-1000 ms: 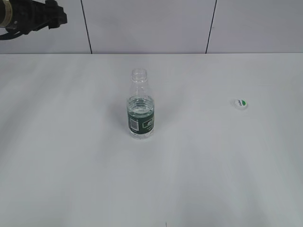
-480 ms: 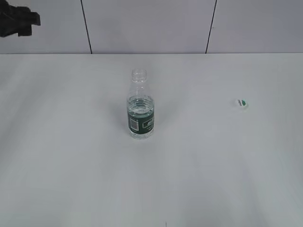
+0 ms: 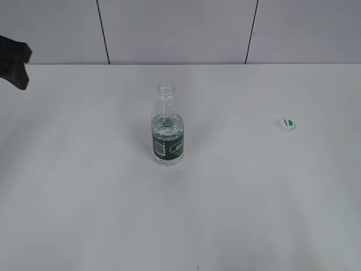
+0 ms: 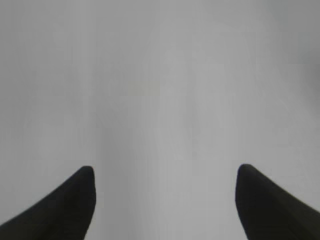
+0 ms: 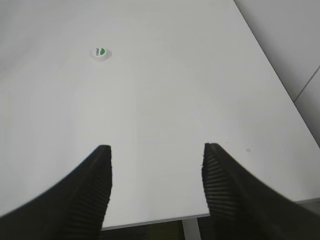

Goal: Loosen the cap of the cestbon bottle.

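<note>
Cap (image 3: 286, 123), green-marked, lies well apart from green-labelled bottle (image 3: 168, 125).

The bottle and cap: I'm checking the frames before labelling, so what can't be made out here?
- Bottle: exterior view only; label print too small to read, and neither wrist view shows it.
- Cap: tiny in the exterior and right wrist views; its mark is unreadable and its threads face away.
- Left gripper: cut off by the exterior view's left edge; its wrist view shows only blurred table.
- Right gripper: outside the exterior view.
</note>
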